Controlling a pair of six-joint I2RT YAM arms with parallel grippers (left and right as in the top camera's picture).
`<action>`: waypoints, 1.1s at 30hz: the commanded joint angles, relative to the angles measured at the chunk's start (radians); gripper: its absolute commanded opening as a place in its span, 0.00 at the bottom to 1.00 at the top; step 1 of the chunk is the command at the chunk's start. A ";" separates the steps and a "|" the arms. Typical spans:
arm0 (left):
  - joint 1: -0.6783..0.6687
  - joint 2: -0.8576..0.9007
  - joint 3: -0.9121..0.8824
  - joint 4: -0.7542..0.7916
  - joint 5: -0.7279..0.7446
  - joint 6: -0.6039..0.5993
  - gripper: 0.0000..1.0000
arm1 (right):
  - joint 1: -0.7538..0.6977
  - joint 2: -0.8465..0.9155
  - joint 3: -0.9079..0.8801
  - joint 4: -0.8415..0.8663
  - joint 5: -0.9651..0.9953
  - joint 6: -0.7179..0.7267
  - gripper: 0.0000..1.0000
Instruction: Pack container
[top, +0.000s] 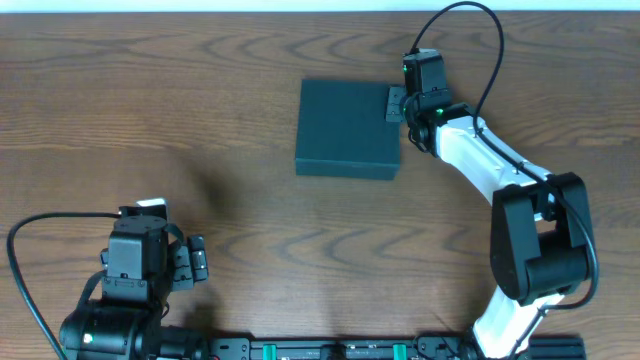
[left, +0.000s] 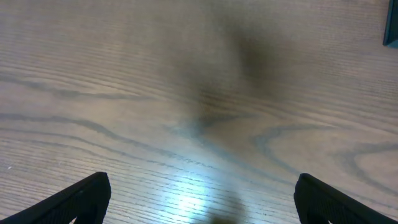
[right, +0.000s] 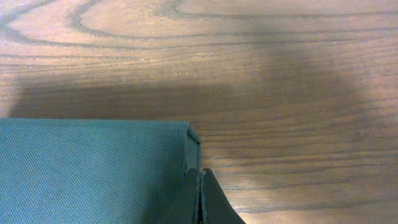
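Where the container lies: the container (top: 347, 128) rests flat on the table (top: 150, 100), in the upper middle of the overhead view, with its lid down. What is inside is hidden.
Container in the wrist views: in the right wrist view it fills the lower left of the frame. In the left wrist view only a dark sliver shows at the upper right corner.
Right gripper: the right gripper (top: 397, 103) is at the right edge of the container, near its upper right corner. Its jaws are pressed together and pinch nothing. In the right wrist view the joined tips stand just beside the side wall; whether they touch the cardboard I cannot tell.
Reason, right side: joined tips make one narrow point, which I judge suited to pushing the container or getting under the lid's edge.
Left gripper: the left gripper (top: 195, 262) is in the lower left of the overhead view, well apart from the container. Its jaws are spread wide above the wood and hold nothing.
Reason, left side: probably it waits out of the way, ready to take something.
Stage: no goods to pack show in any view, so packing is either finished or not yet begun; I cannot decide which.
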 joint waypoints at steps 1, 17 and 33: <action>0.006 -0.005 -0.003 -0.003 -0.003 0.014 0.95 | 0.003 0.006 0.021 -0.009 -0.050 0.026 0.01; 0.006 -0.005 -0.003 -0.003 -0.003 0.014 0.95 | 0.003 0.006 0.021 0.019 -0.119 0.058 0.01; 0.006 -0.005 -0.003 -0.003 -0.003 0.014 0.95 | -0.006 -0.036 0.035 0.012 -0.042 0.066 0.01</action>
